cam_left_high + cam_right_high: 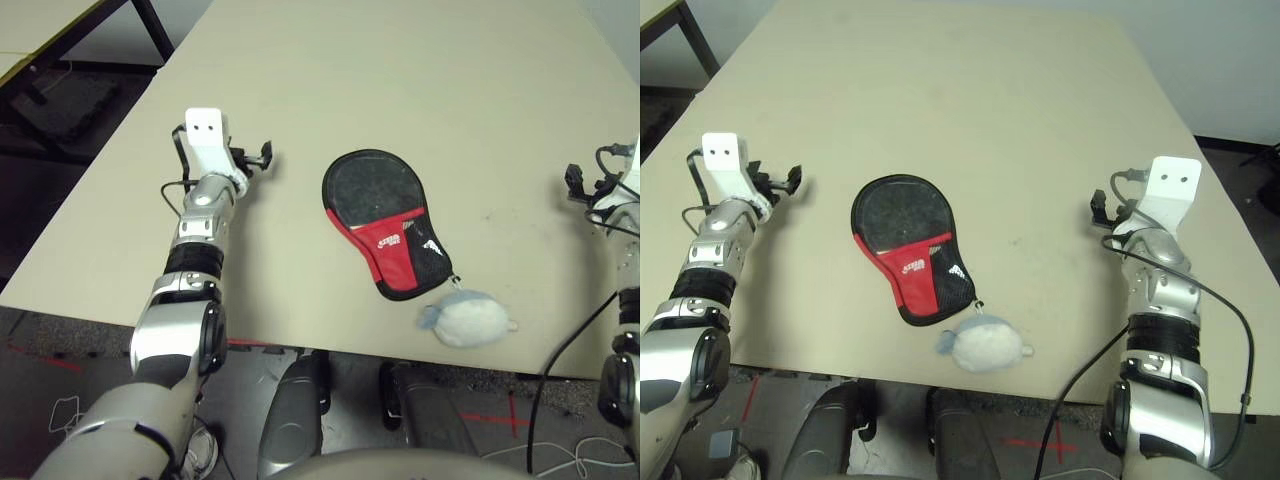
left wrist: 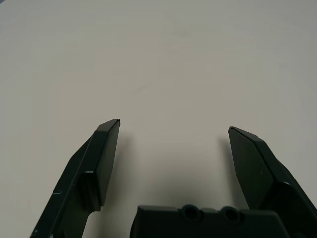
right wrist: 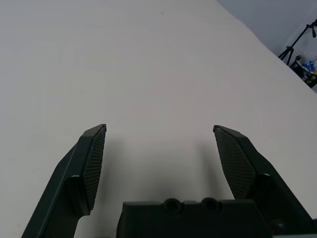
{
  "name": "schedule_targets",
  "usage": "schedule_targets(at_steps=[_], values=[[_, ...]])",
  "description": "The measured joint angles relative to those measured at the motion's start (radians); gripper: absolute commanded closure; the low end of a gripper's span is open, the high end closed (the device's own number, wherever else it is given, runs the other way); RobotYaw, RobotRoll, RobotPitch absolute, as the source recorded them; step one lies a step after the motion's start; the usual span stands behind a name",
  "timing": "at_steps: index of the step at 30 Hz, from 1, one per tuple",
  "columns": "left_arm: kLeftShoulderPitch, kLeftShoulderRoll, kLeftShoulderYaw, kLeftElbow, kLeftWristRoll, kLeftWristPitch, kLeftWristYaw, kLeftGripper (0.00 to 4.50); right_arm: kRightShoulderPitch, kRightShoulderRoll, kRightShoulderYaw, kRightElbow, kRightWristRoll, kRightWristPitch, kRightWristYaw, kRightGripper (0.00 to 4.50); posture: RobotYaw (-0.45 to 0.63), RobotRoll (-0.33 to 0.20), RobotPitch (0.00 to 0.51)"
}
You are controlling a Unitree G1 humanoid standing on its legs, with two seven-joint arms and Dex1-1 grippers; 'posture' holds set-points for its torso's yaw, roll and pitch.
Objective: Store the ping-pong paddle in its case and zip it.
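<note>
Left eye view: I see the flat black fabric case with red panel and white lettering at centre, on the pale beige table; the fluffy grey-white ball lies at its lower right.

Left wrist: my black-fingered left gripper released, empty.

Right wrist: my black-fingered right gripper likewise released, empty.

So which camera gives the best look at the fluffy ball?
The right eye view, I'd say: the fluffy ball lies whole there, nearer the picture's middle. The left eye view also shows it whole, further right; the wrist views show bare table beneath open grippers.
</note>
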Motion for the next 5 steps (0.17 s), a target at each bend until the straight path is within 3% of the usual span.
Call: schedule_targets(at_steps=[5], values=[[0.058, -0.006, 0.003, -0.06, -0.009, 0.005, 0.015, 0.0, -0.001, 0.001, -0.017, 0.161, 0.001, -0.105, -0.005, 0.04, 0.11, 0.0, 0.12]])
